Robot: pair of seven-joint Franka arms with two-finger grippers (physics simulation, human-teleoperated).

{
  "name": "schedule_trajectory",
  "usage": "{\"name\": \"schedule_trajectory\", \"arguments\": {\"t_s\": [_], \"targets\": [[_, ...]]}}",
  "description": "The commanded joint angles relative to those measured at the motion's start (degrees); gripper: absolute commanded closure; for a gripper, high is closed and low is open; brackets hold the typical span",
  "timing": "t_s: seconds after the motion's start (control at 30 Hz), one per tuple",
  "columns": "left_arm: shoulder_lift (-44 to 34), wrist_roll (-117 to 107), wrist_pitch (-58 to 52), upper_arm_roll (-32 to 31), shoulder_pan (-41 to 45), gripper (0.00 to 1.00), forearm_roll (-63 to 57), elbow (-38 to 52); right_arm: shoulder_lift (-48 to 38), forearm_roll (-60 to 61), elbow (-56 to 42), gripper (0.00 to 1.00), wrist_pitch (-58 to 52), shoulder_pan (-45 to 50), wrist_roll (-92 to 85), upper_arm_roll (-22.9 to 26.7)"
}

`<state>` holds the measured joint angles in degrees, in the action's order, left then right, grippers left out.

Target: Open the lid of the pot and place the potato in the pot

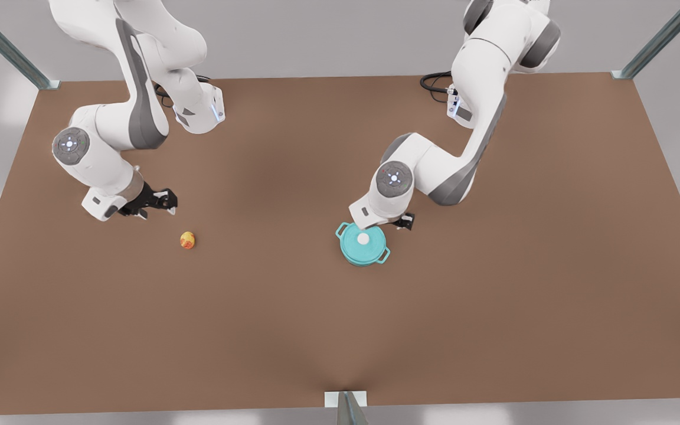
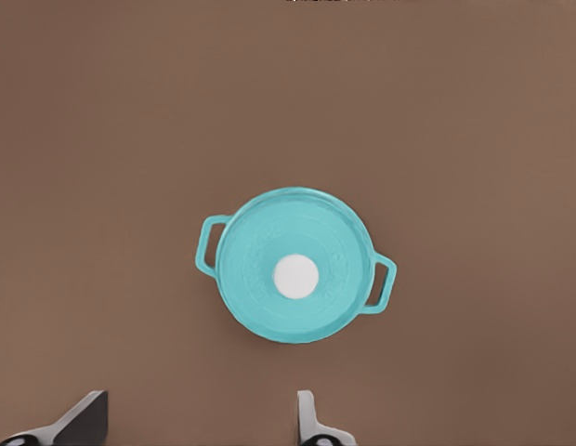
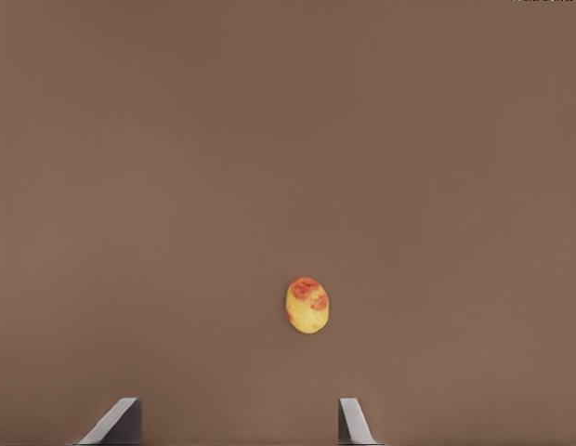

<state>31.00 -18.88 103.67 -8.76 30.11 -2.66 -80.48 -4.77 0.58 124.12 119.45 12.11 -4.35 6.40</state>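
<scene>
The teal pot (image 1: 363,261) stands on the table with the pot lid (image 1: 354,245) closed on it, white knob at the centre. My left gripper (image 1: 406,221) hovers just behind it, on the front view's right. In the left wrist view the pot lid (image 2: 251,279) and the pot's loop handle (image 2: 210,246) lie ahead of my left gripper (image 2: 200,413), which is open and empty. The potato (image 1: 187,240) lies on the bare table at the front view's left. My right gripper (image 1: 166,200) hangs open just behind the potato (image 3: 307,305), apart from it, with its fingertips (image 3: 353,418) spread wide.
The brown table (image 1: 340,330) stretches wide around both objects. Metal frame posts (image 1: 659,41) stand at the far corners and a small bracket (image 1: 346,401) sits at the near edge. Cables (image 1: 434,81) lie by the arm base at the back.
</scene>
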Motion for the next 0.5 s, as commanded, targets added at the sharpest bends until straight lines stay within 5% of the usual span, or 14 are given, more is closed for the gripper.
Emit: {"name": "schedule_trajectory", "arguments": {"t_s": [0.0,0.2,0.47], "targets": [[1.34,-26.30,6.81,-0.03,0.30,0.00,-0.59,0.06,0.55,-5.06,0.07,0.00,4.21,0.20,7.43,-0.43],[6.09,-29.81,15.51,-0.12,0.83,0.00,-0.59,0.06,6.00,-5.41,5.26,0.01,16.95,0.28,7.25,-0.69],[9.78,-30.34,18.23,-0.03,3.55,0.00,-5.34,-0.64,10.30,-8.66,5.96,0.01,17.13,-1.21,6.46,-0.69]]}}
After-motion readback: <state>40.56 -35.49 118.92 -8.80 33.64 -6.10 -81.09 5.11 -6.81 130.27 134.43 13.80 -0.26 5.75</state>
